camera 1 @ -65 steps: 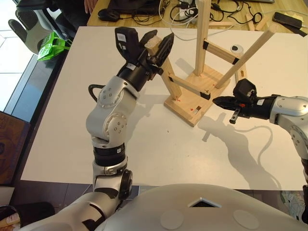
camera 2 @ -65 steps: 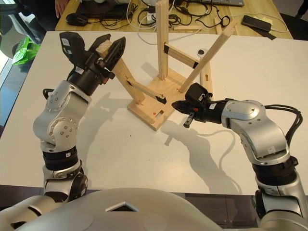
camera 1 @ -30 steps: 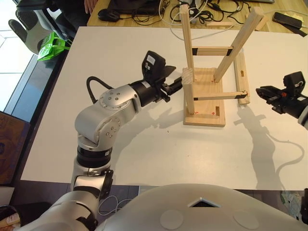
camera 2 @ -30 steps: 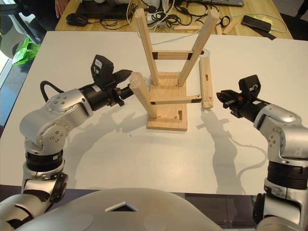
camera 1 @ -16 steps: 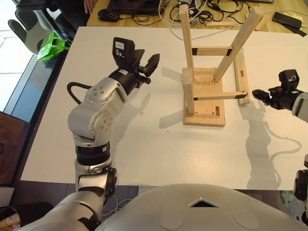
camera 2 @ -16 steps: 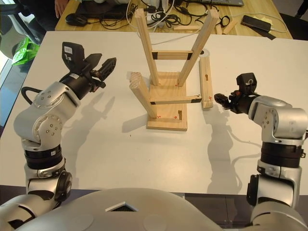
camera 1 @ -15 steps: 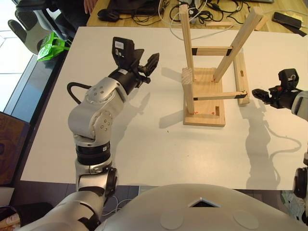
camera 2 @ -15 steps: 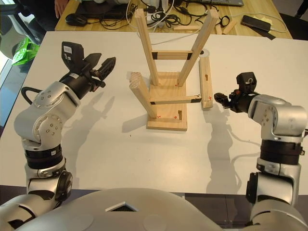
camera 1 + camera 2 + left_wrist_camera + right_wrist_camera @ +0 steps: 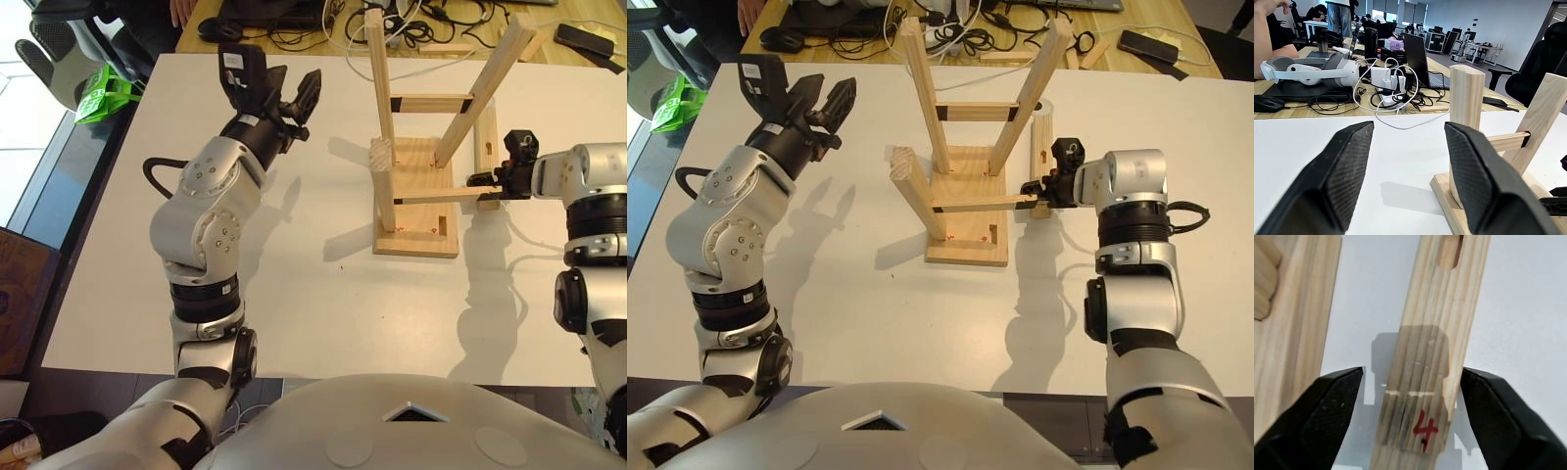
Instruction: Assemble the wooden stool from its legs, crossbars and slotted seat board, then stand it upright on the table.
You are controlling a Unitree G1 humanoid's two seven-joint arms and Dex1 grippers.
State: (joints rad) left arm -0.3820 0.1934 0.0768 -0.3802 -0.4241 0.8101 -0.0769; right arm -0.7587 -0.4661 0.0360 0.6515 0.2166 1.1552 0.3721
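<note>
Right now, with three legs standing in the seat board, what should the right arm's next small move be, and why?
Probably close the right gripper on the loose leg. Its fingers stand open on either side of that leg's marked end, with gaps showing, while the leg lies flat on the table beside the seat board, which has an empty slot.

The loose leg ran out of the right wrist view at both ends, the seat was cut off there too, the right gripper hid that leg's near end in the eye views, and the seat's red marks were too small to read.
</note>
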